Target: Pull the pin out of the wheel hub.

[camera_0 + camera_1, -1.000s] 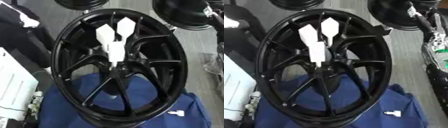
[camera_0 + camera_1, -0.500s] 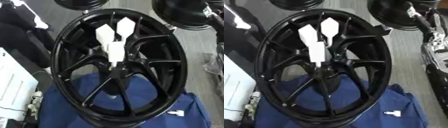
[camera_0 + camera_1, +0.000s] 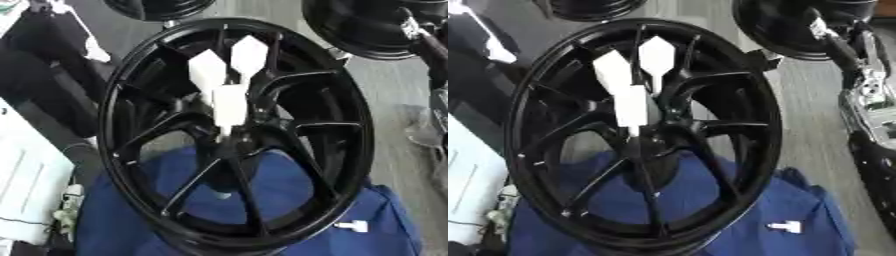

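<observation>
A blue cloth point(image 3: 262, 200) carries the black wheel point(image 3: 236, 135). Three white pins stand in its hub. Right arm point(image 3: 868, 100) shows; its hand state cannot be told.

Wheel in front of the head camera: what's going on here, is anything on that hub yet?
Nothing is handling it right now. The black wheel rests on a blue cloth, and three white pins sit at its hub with no hand on them. A black and silver arm shows at the right edge, apart from the wheel. A small white part lies on the cloth.
</observation>
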You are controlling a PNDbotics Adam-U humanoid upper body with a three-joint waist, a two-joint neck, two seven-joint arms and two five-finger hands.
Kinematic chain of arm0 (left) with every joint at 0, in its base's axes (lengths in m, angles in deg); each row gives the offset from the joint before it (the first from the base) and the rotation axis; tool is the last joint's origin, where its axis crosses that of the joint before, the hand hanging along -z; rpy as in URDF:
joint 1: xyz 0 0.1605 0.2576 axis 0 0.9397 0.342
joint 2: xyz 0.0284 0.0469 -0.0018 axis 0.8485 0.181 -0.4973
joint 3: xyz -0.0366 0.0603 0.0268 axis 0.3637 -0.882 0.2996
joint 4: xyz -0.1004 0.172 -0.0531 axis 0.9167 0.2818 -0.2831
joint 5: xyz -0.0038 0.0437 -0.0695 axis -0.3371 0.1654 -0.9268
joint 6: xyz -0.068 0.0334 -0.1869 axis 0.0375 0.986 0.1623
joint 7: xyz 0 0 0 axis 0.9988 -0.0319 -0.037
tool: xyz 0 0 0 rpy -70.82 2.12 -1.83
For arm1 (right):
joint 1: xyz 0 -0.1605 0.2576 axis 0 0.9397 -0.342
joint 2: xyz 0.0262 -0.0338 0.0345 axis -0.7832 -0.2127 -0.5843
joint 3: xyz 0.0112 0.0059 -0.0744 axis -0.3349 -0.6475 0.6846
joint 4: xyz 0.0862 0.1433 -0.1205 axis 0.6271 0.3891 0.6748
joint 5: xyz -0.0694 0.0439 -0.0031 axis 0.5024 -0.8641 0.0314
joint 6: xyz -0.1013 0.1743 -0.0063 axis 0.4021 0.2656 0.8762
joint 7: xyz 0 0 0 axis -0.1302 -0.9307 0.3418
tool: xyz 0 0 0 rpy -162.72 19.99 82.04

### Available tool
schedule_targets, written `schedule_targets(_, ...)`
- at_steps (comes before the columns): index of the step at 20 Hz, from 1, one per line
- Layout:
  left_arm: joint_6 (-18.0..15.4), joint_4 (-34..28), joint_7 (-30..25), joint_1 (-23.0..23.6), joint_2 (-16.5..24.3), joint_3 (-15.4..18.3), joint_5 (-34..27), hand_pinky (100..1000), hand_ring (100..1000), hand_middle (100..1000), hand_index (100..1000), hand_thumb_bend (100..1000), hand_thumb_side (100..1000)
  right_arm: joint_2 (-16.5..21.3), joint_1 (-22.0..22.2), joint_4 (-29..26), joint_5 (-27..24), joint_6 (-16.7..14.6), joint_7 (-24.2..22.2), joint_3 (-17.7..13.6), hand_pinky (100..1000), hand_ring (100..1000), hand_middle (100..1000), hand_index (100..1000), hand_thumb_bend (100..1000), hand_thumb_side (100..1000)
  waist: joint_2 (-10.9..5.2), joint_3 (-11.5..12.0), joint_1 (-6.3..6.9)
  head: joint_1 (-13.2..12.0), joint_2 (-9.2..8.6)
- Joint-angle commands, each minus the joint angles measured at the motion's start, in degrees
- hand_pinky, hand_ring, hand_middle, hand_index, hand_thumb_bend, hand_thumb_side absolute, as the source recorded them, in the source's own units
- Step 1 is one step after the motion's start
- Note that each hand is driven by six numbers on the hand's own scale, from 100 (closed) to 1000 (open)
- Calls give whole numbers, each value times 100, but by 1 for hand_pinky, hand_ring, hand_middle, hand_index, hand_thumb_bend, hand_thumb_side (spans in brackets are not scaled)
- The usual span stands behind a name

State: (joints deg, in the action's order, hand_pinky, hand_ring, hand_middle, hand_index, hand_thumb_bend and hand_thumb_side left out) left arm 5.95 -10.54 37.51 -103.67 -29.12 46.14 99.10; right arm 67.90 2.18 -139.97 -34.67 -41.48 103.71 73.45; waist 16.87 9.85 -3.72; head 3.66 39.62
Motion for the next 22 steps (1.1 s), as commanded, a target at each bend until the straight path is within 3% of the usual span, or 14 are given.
schedule_targets(1, 86, -64, -357, -227, -9, 146, -86, 866, 832, 750, 754, 585, 100, 97, -102, -47, 17, 7, 11, -22, 845, 743, 673, 849, 539, 463, -76, -32, 34, 9, -99)
schedule_targets(7, 259, -179, -899, -298, -35, 295, -194, 866, 832, 750, 754, 585, 100, 92, -107, -46, 14, 8, 19, -20, 845, 743, 673, 849, 539, 463, -71, -34, 35, 14, -108)
schedule_targets(14, 281, -237, -931, -449, -230, 134, -338, 868, 845, 774, 805, 619, 100, 36, -186, -50, 23, 12, -9, 18, 847, 741, 671, 850, 530, 463, 28, -148, 65, 14, -222)
schedule_targets(22, 212, -485, -931, -534, -208, -25, -458, 873, 850, 776, 801, 645, 100, 21, -234, -73, 14, 16, -41, 70, 847, 739, 670, 850, 525, 464, 108, -200, 97, 37, -335)
